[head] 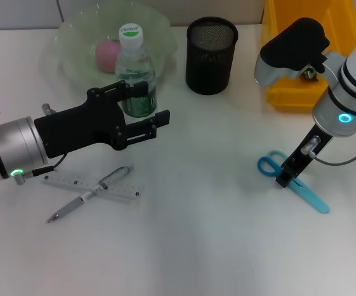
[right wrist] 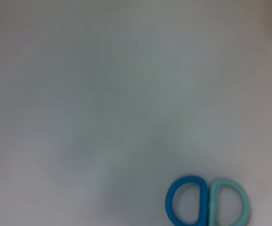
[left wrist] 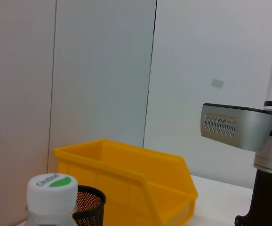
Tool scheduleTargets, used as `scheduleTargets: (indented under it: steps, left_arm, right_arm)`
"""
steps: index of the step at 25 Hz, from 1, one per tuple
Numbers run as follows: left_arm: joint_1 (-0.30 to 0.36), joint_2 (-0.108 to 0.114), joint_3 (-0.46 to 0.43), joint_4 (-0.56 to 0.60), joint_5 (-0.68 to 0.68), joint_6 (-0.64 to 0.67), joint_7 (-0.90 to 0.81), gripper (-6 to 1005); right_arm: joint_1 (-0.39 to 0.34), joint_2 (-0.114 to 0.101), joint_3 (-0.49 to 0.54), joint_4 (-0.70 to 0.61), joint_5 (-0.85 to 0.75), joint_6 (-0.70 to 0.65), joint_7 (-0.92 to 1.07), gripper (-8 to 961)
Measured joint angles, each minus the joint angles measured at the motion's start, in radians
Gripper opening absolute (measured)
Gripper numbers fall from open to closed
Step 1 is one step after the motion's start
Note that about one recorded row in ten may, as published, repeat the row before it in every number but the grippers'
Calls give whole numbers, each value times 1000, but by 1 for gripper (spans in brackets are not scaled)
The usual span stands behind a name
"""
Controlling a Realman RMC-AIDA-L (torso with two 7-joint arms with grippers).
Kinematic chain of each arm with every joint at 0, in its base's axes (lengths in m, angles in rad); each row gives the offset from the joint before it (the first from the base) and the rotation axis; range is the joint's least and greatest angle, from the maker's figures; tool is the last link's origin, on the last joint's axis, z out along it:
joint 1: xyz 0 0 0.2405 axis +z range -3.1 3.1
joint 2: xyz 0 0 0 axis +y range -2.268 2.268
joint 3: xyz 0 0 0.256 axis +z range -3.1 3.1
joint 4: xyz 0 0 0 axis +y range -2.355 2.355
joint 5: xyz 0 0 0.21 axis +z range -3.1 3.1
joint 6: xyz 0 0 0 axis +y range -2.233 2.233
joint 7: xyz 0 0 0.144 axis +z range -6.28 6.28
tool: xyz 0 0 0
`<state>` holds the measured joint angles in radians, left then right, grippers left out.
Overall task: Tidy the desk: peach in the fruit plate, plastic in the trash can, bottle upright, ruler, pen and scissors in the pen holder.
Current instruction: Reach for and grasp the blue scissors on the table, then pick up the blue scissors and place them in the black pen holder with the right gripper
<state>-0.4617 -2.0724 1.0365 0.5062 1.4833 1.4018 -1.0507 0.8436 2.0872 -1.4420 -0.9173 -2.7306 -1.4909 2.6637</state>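
The clear bottle (head: pixel 135 68) with a white cap (left wrist: pixel 51 188) stands upright in front of the fruit plate (head: pixel 159 31), which holds the pink peach (head: pixel 107 54). My left gripper (head: pixel 146 105) hovers open just on the near side of the bottle, fingers spread. A clear ruler (head: pixel 73 182) and a silver pen (head: pixel 89 194) lie crossed on the table below that arm. The blue scissors (head: pixel 270 165) (right wrist: pixel 206 202) lie flat at the right, and my right gripper (head: pixel 287 177) is down at their pivot. The black mesh pen holder (head: pixel 210 55) is empty. Some plastic shows.
A yellow bin (head: pixel 307 55) (left wrist: pixel 126 183) stands at the back right beside the pen holder (left wrist: pixel 89 205). The right arm (left wrist: pixel 239 127) rises over the bin's front edge. White tabletop lies between the two arms.
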Motion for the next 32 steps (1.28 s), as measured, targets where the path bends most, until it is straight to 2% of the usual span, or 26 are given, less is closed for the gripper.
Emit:
scheduleTargets:
  steps: [28,32]
  left_arm:
    - [0,0,-6,0,0,0,2,739]
    - [0,0,-6,0,0,0,2,739]
  right_arm:
    - [-5,1,-17,-10,2,6,0,244]
    - [-12,1,-17,-26,2,9,0,244]
